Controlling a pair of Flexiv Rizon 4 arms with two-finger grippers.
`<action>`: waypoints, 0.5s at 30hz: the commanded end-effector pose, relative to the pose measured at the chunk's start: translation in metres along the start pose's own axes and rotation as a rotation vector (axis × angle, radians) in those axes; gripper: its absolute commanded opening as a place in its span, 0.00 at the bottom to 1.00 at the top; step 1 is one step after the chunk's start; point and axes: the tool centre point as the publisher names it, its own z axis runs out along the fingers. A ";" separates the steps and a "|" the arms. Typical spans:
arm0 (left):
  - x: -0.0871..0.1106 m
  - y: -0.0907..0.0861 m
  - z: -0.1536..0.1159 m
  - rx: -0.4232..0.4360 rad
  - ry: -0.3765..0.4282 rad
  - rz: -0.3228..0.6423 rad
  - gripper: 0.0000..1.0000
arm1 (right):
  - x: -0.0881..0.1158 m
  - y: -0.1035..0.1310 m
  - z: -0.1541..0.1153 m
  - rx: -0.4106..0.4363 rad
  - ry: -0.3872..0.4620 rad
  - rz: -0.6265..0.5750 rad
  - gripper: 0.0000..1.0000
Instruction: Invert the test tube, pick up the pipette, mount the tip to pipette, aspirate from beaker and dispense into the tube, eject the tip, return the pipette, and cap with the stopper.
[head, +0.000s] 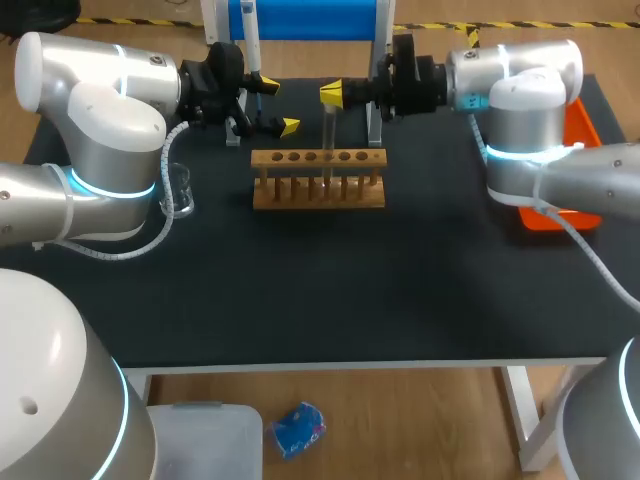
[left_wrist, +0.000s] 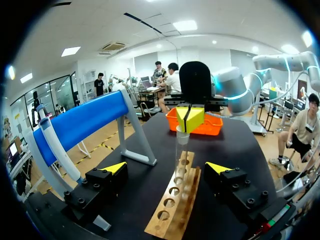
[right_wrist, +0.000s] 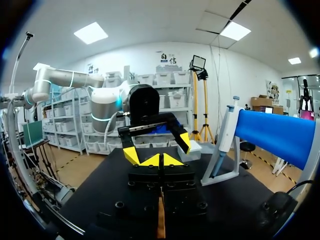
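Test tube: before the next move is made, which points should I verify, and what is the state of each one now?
1. The test tube stands upright over the wooden rack: ok.
2. The right end effector is shut on the top of the tube: ok, as far as the head and left wrist views show.
3. The tube's bottom is seated in a hole of the rack: cannot tell.
4. The left end effector is open and holds nothing: ok.
5. The pipette hangs on the blue stand, free to be taken: ok.
6. The beaker stands upright beside the left arm: ok. Whether it holds liquid: cannot tell.
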 end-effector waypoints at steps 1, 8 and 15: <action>0.000 0.001 0.000 0.002 -0.001 0.001 1.00 | 0.000 -0.012 0.000 -0.018 -0.007 0.009 0.00; 0.000 0.001 0.000 0.002 -0.001 0.001 1.00 | -0.002 -0.015 -0.001 -0.021 -0.008 0.013 0.00; 0.000 0.001 0.000 0.002 -0.001 0.001 1.00 | -0.005 0.008 -0.007 -0.043 -0.039 -0.010 1.00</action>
